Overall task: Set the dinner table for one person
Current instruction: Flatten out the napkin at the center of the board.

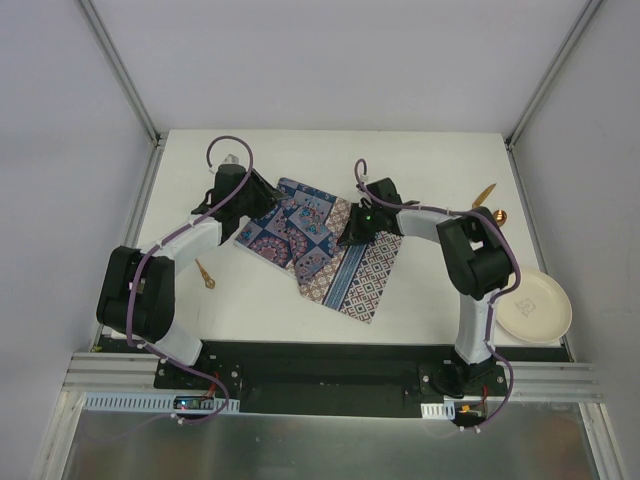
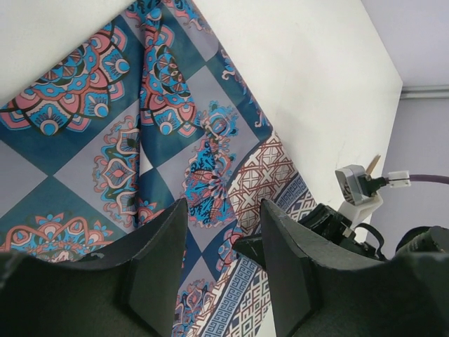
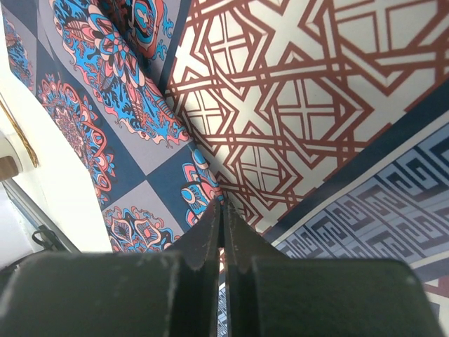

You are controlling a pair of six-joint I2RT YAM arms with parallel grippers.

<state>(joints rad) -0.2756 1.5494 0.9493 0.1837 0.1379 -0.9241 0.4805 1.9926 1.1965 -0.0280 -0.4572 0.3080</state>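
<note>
Pressed tight at the right pincer (image 3: 223, 210), tips down on the mat (image 3: 302, 105), red-lattice part. Spread at the left pincer (image 2: 223, 267), high over the mat's creased floral end. Beneath both arms, the white bench (image 1: 430, 170), rail-edged. At its right edge, plate (image 1: 535, 305). By the left arm, spoon (image 1: 205, 275).

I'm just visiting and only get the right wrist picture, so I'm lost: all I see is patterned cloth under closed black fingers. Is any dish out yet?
Observer: Yes, a white plate sits by the near right corner of the dinner table, apart from the placemat.
Operator: And the other arm?
Observer: The left gripper is at the placemat's far left edge, its fingers apart.
</note>
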